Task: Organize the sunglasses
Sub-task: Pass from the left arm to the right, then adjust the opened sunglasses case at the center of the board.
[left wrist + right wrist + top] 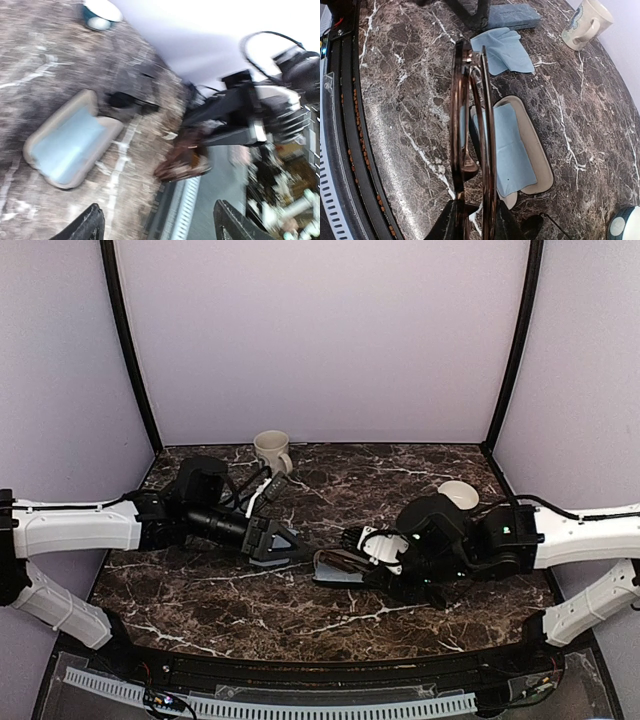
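The thin brownish-framed sunglasses with dark lenses (460, 125) were folded flat and pinched at one end in my right claw (477, 220), which was clenched on the frame. They hung edge-down in the air above the counter, with the free end pointing away from the claw. Directly below them lay the open oblong case, beige-rimmed with a pale blue lining (537, 182), its long axis close to parallel with the glasses but offset slightly to one side.

From the left wrist view the same pair (182, 162) looked well above the case (65, 145) and nearer the counter's front edge.

My left claw (160, 227) was released, its two fingers spread and grasping nothing, and it faced the case from the other side.

I judged the step in hand to be lowering the pair into that case. To do it well, I would shift the glasses sideways until they sat over the lining, match their length to the tray, tilt the lenses flat, then descend slowly and let go only once the frame rested inside the rim. The case could slide, so the left claw might steady it.

Farther off lay a loose pale blue cloth (505, 50), a grey-blue rectangular case (512, 16) and a cream ceramic mug (585, 22) on the dark marbled counter (410, 75). I could not make out the black-framed pair.
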`<state>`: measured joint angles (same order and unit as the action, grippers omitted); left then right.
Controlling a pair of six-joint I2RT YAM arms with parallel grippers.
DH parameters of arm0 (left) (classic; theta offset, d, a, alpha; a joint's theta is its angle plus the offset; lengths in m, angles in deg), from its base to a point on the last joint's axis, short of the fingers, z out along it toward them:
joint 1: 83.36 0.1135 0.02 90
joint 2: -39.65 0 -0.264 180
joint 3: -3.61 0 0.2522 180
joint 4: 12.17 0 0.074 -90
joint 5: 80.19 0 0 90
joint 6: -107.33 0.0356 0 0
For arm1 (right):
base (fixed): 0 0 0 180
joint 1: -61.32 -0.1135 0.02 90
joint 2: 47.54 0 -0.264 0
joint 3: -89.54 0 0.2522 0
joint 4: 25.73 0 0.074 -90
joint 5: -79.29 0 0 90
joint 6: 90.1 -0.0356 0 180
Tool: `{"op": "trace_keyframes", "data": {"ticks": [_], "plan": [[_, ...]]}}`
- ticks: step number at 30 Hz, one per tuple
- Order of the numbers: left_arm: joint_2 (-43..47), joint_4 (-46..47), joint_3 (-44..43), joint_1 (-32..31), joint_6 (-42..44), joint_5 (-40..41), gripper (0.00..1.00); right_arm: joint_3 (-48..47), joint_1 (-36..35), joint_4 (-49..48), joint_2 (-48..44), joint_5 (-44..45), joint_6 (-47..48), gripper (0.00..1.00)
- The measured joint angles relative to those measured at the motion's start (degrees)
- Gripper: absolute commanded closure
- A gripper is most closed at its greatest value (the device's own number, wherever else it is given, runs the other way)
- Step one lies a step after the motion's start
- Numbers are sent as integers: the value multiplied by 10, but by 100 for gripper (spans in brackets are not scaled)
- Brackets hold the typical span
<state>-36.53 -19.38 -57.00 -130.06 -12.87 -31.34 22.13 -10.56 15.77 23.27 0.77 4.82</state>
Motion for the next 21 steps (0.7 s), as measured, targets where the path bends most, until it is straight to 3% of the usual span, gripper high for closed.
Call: {"op": "trace_keyframes", "data": {"ticks": [8, 21], "plan": [[-21, -23, 0, 2, 11, 152, 24, -32, 106, 26, 50, -101, 19, 80], [-23, -7, 22, 2, 14, 257, 25, -166, 212, 88, 216, -224, 119, 75]]}}
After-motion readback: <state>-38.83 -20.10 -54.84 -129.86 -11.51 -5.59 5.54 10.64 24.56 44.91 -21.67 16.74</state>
